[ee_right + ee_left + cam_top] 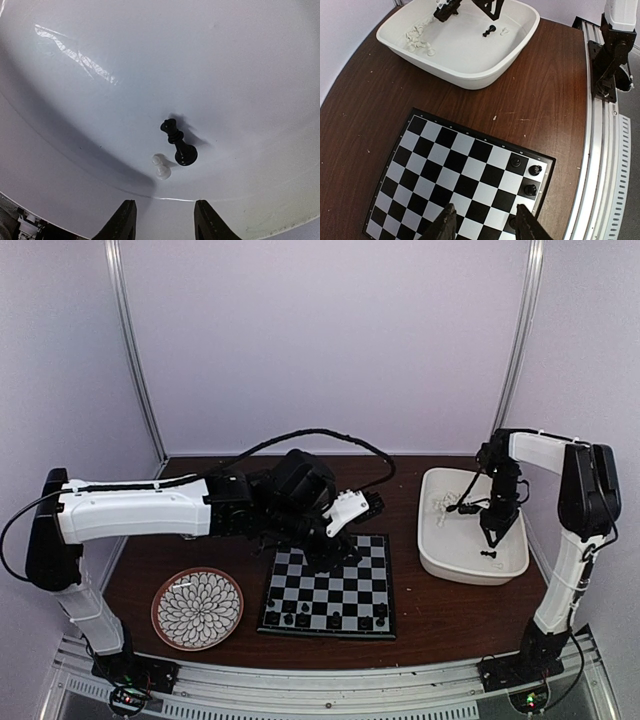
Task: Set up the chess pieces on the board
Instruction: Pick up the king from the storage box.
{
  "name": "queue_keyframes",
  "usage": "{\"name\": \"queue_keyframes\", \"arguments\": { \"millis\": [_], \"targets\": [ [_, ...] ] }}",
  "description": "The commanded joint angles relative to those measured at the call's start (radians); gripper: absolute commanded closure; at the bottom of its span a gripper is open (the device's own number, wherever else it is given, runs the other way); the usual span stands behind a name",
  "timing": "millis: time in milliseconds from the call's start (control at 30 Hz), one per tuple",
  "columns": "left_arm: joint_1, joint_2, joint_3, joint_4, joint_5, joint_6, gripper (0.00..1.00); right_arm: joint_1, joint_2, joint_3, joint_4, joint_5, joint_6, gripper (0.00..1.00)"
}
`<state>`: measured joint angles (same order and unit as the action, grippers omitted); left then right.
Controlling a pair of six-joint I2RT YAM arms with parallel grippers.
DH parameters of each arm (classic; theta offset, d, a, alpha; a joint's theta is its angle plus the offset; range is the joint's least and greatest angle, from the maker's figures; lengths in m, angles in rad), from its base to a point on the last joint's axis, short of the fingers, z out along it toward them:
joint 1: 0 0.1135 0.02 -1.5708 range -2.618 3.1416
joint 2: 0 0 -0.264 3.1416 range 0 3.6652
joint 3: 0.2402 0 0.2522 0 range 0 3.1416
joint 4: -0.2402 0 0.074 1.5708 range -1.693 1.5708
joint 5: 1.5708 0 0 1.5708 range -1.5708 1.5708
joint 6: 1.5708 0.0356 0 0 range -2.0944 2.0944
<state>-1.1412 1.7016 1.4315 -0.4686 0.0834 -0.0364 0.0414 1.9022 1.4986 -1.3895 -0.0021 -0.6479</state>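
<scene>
The brown table [430,625] carried everything. The left arm [140,510] reached across and hid the far edge of the board [330,590], which lay mid-table. The left gripper [485,212] hung over it, jaws partly spread and empty.

The white tub [440,552] sat to the right. Inside it the right gripper [162,206], likewise parted and empty, hovered near a tall black piece [177,142] just beside a white pawn [161,166].

A flower-patterned plate [160,605] lay left of the board. Black pieces [335,619] lined its near row and white pieces [417,40] clustered in the tub. The marks along the board's rim were too small to read.
</scene>
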Motion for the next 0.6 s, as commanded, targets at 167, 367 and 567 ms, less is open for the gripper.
{"name": "queue_keyframes", "arguments": {
  "millis": [167, 367, 567],
  "targets": [
    [0.006, 0.009, 0.026, 0.008, 0.016, -0.024, 0.59, -0.025, 0.094, -0.025, 0.106, 0.052, -0.055, 0.61],
    [0.006, 0.009, 0.021, 0.005, 0.015, -0.032, 0.59, -0.028, 0.130, -0.041, 0.132, 0.038, -0.077, 0.61],
    [0.007, 0.017, 0.019, 0.005, 0.016, -0.035, 0.59, -0.028, 0.153, -0.044, 0.142, 0.031, -0.081, 0.62]
  ]
}}
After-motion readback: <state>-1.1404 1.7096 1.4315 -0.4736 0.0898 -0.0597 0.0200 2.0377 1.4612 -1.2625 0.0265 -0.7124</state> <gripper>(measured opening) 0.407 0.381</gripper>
